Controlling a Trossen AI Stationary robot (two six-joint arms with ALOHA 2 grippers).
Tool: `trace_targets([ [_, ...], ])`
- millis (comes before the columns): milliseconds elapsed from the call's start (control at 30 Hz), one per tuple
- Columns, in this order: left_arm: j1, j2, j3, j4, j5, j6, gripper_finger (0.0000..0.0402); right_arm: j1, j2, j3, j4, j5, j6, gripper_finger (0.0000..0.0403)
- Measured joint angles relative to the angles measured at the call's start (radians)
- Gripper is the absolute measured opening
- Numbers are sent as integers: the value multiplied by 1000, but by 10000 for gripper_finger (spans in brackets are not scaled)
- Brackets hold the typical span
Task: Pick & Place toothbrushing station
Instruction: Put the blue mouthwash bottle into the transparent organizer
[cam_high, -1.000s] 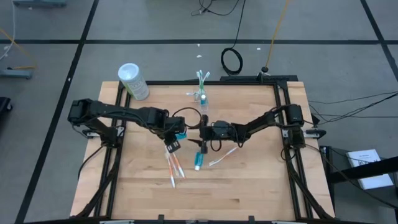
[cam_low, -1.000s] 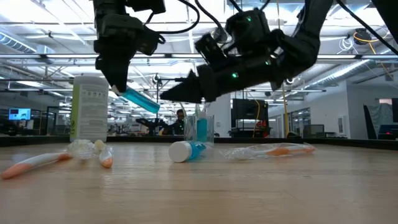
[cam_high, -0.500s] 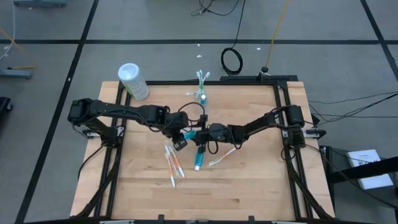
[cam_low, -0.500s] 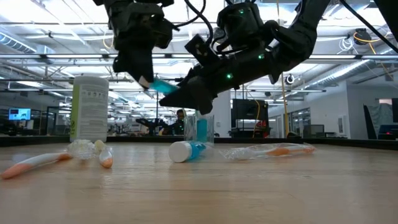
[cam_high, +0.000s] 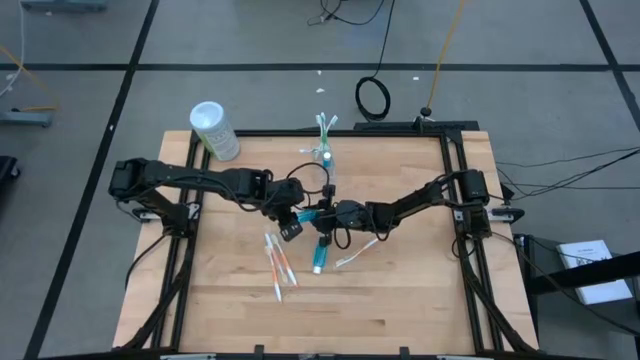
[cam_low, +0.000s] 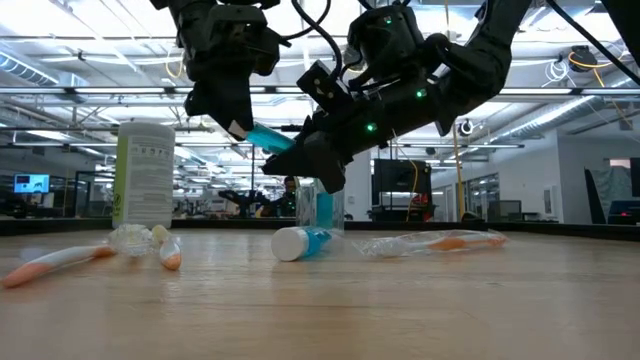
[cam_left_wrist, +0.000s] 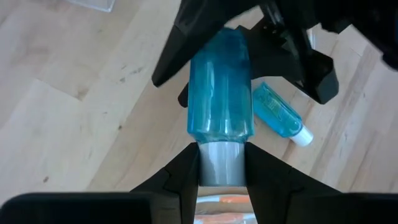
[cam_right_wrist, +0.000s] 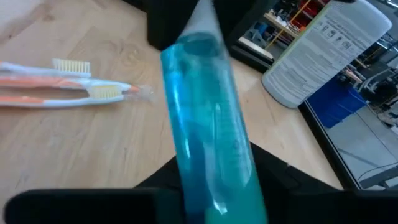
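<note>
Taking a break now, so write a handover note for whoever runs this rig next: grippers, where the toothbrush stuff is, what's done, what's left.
Left gripper: shut on the cap end of a blue toothpaste tube, in the air over mid-table.
Right gripper: closed around the same tube's other end; a handover, it seems.
Done: clear cup at the far edge holds green toothbrushes.
Left: the held tube, a second tube lying on the table, orange toothbrushes and one more brush lying beside it.
</note>
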Motion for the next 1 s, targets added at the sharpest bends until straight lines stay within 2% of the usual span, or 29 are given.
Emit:
trace_targets([
  [133, 0, 0, 0, 13, 4, 20, 120, 0, 0, -1, -10, 0, 2, 71],
  [300, 3, -2, 0, 9, 7, 27, 136, 0, 0, 0, -15, -4, 59, 67],
  [467, 6, -4, 0, 13, 14, 29, 144, -3, -1, 0, -14, -124, 138, 54],
  [567, 5, -4, 0, 14, 23, 51, 144, -2, -1, 0, -13, -154, 155, 44],
  [800, 3, -4, 39, 10, 17, 82, 145, -4, -1, 0, -13, -156, 169, 60],
  [1000, -3, -5, 55, 13, 1, 121, 145, -3, -1, 0, 0, -157, 169, 49],
])
